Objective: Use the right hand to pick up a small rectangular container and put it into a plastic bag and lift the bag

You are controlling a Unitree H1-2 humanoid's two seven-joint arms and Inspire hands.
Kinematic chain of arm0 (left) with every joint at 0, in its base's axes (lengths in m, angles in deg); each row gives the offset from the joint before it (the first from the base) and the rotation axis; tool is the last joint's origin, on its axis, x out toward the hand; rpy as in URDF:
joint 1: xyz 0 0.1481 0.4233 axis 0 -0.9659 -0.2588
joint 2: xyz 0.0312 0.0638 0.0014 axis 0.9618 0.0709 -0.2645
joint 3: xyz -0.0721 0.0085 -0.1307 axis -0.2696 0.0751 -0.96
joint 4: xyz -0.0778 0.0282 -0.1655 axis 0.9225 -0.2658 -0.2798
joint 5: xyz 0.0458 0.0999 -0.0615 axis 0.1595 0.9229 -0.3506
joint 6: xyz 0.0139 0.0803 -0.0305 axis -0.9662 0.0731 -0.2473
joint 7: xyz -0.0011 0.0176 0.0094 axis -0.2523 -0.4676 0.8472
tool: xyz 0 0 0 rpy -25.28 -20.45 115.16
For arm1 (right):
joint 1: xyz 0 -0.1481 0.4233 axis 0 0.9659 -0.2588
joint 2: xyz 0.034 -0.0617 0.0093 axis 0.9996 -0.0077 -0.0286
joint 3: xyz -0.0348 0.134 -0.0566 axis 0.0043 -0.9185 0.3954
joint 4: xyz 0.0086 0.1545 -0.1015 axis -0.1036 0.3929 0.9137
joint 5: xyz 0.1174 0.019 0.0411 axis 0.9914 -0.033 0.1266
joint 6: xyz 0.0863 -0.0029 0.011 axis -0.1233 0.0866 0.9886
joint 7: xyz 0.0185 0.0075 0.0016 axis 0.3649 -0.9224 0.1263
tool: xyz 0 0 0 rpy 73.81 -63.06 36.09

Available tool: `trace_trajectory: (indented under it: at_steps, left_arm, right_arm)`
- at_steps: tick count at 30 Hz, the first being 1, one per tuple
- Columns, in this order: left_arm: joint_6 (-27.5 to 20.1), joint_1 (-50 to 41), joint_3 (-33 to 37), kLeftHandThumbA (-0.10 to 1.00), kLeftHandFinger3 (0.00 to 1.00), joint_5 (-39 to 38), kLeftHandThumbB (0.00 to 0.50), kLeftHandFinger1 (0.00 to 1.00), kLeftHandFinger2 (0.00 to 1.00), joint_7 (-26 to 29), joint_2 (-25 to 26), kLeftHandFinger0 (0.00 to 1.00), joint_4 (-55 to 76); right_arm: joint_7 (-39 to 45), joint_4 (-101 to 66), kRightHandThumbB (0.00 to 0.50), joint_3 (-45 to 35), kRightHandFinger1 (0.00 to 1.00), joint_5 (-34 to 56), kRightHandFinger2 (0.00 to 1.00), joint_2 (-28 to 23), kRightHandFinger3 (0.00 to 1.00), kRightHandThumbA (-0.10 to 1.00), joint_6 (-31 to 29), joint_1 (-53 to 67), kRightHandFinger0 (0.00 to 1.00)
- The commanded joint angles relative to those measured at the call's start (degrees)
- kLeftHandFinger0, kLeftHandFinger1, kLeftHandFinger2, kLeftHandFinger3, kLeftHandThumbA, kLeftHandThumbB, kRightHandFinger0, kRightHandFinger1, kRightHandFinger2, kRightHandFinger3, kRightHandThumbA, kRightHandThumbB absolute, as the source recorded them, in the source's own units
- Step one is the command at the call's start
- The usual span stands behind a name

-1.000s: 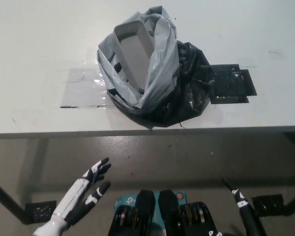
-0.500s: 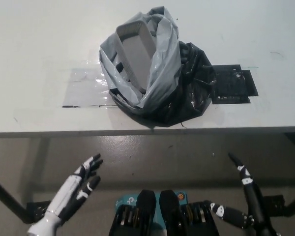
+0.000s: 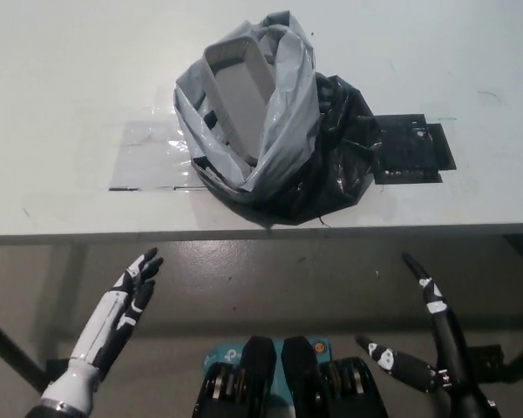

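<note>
table unchanged; right robot hand risen, left robot hand drifted outward.

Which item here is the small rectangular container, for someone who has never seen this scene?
On the white table, look into the crumpled grey-and-black plastic bag near the front edge. The small rectangular container leans inside its open mouth: a pale grey tray with a raised, rounded rim, the only rigid, smooth shape among wrinkled film.
</note>
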Motion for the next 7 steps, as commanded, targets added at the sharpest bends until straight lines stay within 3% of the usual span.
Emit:
trace_trajectory:
  at_steps: [1, 4, 7]
  left_arm:
    - [-1.87, -0.16, -1.24, 1.00, 1.00, -0.89, 0.153, 1.00, 1.00, 2.29, 0.05, 1.00, 0.91]
    - [-2.08, -0.52, -1.67, 1.00, 1.00, -0.70, 0.167, 1.00, 1.00, 2.79, 0.06, 1.00, 0.76]
    - [-1.95, -1.05, -1.98, 1.00, 1.00, -0.79, 0.173, 1.00, 1.00, 3.00, 0.03, 1.00, 0.95]
  right_arm:
    - [0.31, 1.16, 0.217, 0.04, 1.00, 0.52, 1.00, 0.95, 1.00, 0.89, -3.82, -2.46, 1.00]
    - [-0.14, 1.98, 0.245, 0.09, 1.00, -1.15, 1.00, 1.23, 1.00, 0.92, -2.94, -3.55, 1.00]
    - [0.10, 2.63, 0.235, 0.25, 1.00, -1.13, 1.00, 1.47, 1.00, 0.89, -3.01, -4.44, 1.00]
